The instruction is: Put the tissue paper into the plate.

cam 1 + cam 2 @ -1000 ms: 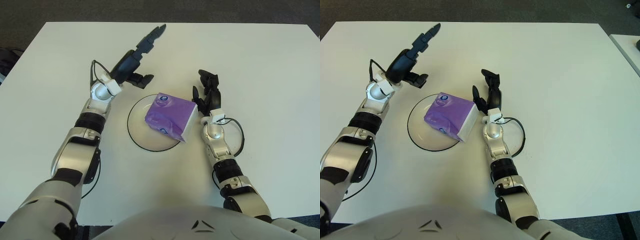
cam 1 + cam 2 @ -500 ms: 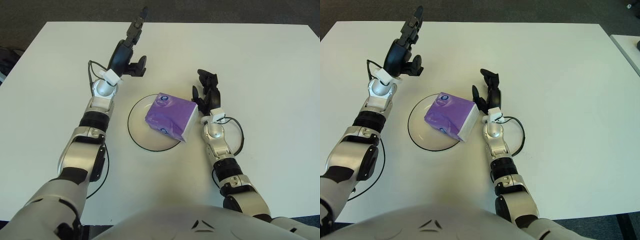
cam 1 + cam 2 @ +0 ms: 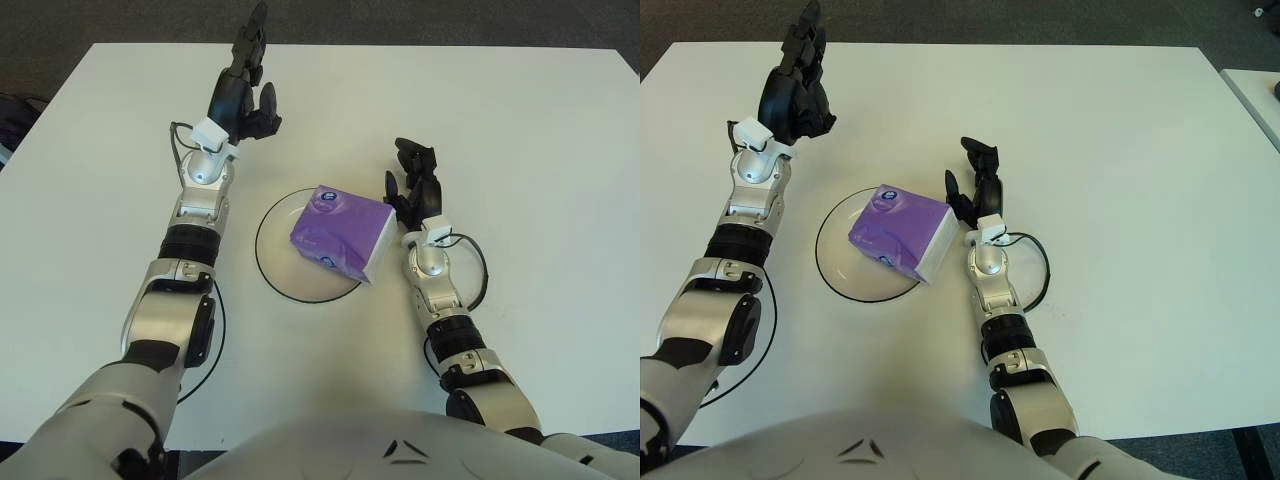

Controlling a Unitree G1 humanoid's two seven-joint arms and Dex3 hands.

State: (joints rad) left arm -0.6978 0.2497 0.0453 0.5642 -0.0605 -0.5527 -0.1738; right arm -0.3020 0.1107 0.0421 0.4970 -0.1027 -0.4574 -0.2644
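In the left eye view, the purple tissue paper (image 3: 338,232) pack lay on the plate (image 3: 276,265), near the middle of the white worktop (image 3: 540,130). Its white right end hung over the plate's right rim, toward the right hand (image 3: 413,185). That hand stood just beside the pack's right end with its dark fingers (image 3: 416,156) spread and pointing toward the far edge, holding nothing; whether it touched the pack could not be told. The left hand (image 3: 241,95) was raised well apart from the plate, toward the far left corner of the worktop, fingers extended and grasping nothing.

In the right eye view, the same layout showed: the pack (image 3: 898,233) covered much of the plate (image 3: 837,273), with bare plate visible on its left and near sides. The right hand (image 3: 978,186) sat at the pack's right end, released. The left hand (image 3: 798,85) was up over the far left part of the worktop, open and empty.

Judging from this, the placing looked essentially done, and the step in hand was clearing away. To do it well, the right hand should draw off to the right, away from the pack, without brushing the overhanging end, since a nudge could drag the pack off the rim. A slight push leftward first would centre it.
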